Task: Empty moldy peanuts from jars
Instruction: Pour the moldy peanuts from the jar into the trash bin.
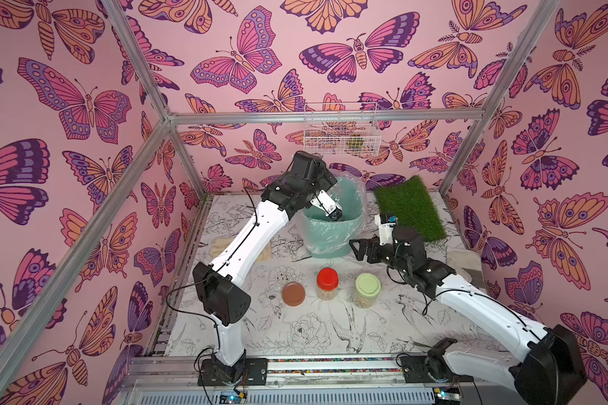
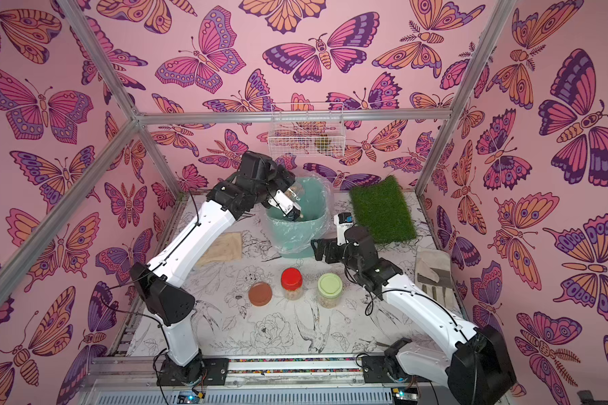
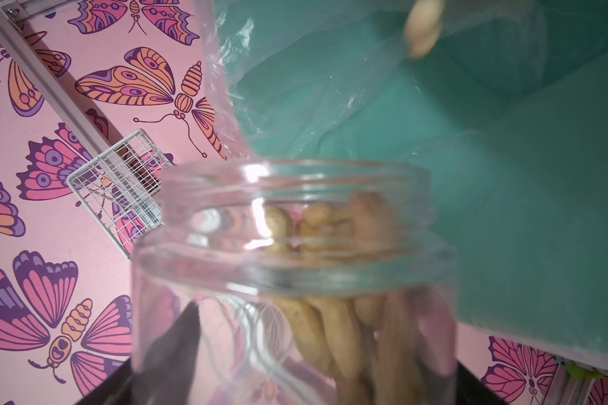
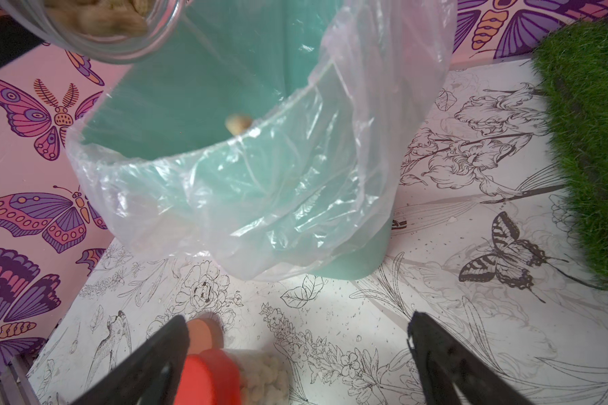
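Clear lidless jar (image 3: 295,266) of moldy peanuts (image 3: 330,224) tilts over the lined mint-green bin (image 4: 348,259), clamped in the left gripper (image 1: 333,211). The right gripper (image 4: 295,321) hangs spread beside the bin; the red-lidded jar (image 1: 327,282) and green-lidded jar (image 1: 367,289) stand nearby.

Top views: high over my base, looking down and forward across the whole table (image 1: 330,333), nearly identical.
Left wrist: very close behind the open jar (image 3: 295,217), facing the bin (image 3: 506,210).
Right wrist: low, near, facing that bin too.
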